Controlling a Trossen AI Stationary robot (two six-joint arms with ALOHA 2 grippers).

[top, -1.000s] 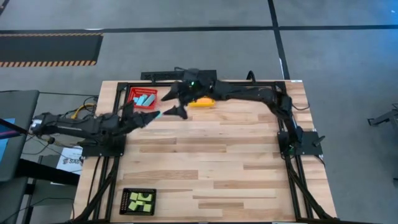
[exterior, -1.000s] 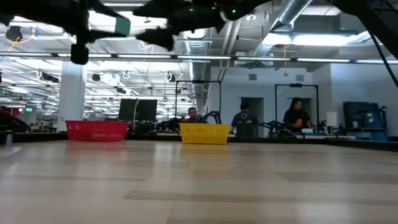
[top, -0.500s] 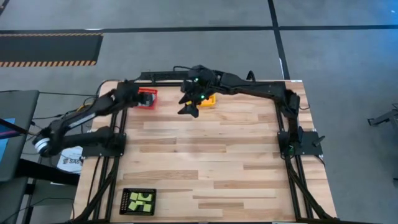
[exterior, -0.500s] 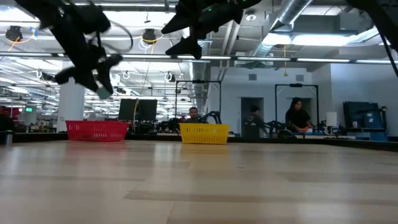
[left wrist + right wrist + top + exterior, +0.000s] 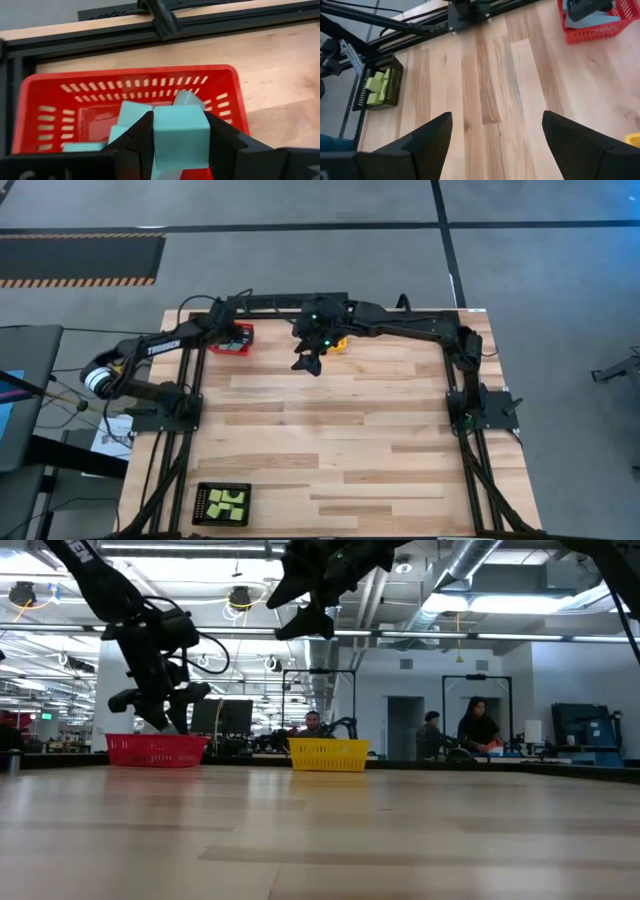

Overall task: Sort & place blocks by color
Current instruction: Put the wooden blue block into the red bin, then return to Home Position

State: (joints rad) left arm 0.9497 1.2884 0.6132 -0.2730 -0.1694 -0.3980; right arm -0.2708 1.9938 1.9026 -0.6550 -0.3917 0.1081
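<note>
Left tool [image 5: 180, 137] grips a light blue block [image 5: 181, 134] above the red bin [image 5: 235, 97] (right tool [image 5: 497, 132] spread wide, empty).

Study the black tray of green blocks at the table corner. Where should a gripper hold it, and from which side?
Probably by a wall of the black tray, coming from straight above with one finger inside and one outside. It sits flat with its top open, and its walls are thin and upright. The green blocks fill the middle, so pick the wall with the most free room.
</note>
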